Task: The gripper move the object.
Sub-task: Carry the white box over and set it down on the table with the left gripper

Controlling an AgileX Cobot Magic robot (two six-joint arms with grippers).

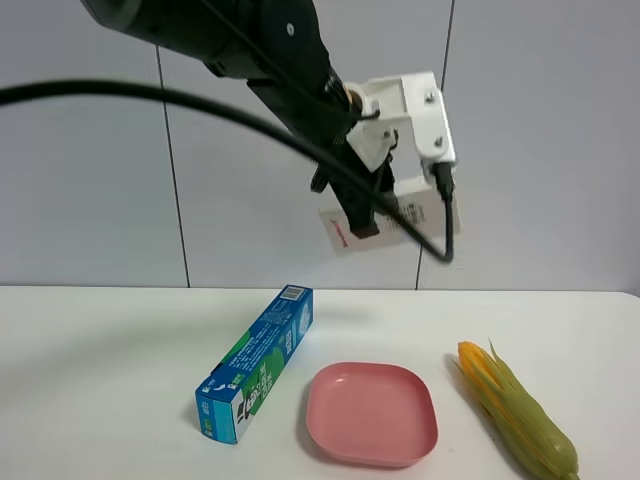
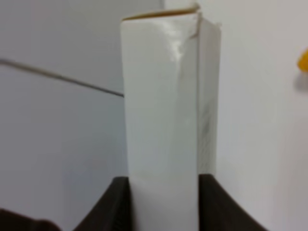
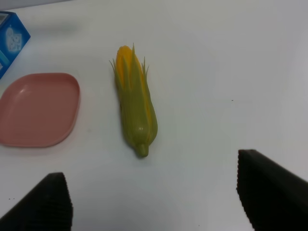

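Left gripper (image 1: 362, 212): clamped on the object (image 1: 412, 212), a small white carton, with its jaws pressed to two opposite sides. The object hangs high above the pink plate (image 1: 370, 412), well clear of the table (image 1: 90, 340). Right gripper (image 3: 156, 197): spread and empty, above the corn (image 3: 136, 108) beside the plate. Status, as judged: grasp and lift done; carry and set-down outstanding; destination not indicated.
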